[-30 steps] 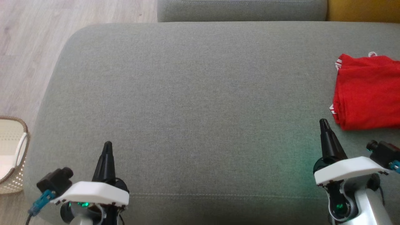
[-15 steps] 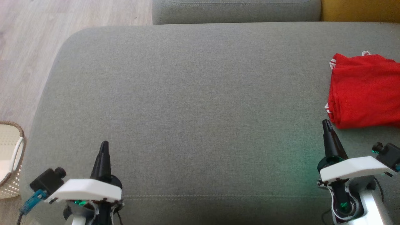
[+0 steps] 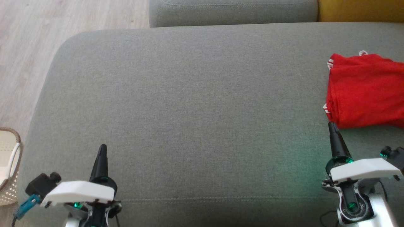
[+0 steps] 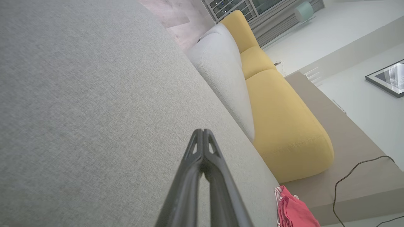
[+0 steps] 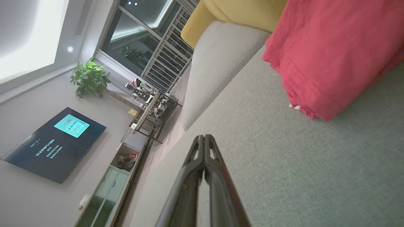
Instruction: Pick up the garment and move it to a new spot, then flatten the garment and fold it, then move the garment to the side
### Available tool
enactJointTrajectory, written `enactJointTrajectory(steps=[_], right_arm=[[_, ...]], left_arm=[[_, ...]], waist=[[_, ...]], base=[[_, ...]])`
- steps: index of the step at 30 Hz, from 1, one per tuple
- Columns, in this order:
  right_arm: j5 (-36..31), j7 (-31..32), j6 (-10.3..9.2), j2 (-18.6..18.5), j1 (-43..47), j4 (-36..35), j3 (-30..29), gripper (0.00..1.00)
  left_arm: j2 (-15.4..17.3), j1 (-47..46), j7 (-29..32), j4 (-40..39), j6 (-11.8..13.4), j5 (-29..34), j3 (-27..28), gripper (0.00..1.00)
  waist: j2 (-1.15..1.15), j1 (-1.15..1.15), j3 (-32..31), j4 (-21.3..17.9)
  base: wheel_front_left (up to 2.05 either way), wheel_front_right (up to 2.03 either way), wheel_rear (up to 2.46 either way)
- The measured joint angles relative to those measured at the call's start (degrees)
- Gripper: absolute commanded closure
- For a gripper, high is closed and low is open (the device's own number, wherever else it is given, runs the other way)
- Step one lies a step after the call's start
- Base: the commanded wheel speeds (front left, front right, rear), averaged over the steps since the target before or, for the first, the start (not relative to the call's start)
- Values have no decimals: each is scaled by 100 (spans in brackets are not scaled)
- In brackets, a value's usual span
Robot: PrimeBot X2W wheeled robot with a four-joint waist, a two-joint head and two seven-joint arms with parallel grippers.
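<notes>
At far right of wide grey fabric sofa seat [image 3: 195, 104], red cotton garment [image 3: 366, 90] lying folded flat, seemingly already set aside. Just beside its near corner, right tool [image 3: 332, 125] hovering, fingers pressed together, gripping nothing. Well apart over bare seat, left tool [image 3: 102, 148] likewise pressed together, empty. Both probably parking clear, work looking finished.

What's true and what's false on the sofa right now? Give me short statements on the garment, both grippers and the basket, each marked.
1. The folded red cloth garment lies at the right end of the grey fabric sofa seat. True.
2. The right gripper is shut on the garment. False: shut on nothing; the right wrist view shows seat between tip and garment.
3. The left gripper is open. False: shut, empty.
4. A pale woven basket stands off the seat's left end. True.
</notes>
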Motion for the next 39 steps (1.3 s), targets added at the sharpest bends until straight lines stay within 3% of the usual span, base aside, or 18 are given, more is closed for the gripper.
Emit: enactJointTrajectory(steps=[39], right_arm=[[2440, 619, 0, 10, 119, -16, -200, 100]], left_arm=[[3, -213, 617, 341, -353, -2354, 500, 100]], waist=[[0, 0, -125, -279]], base=[[0, 0, 0]])
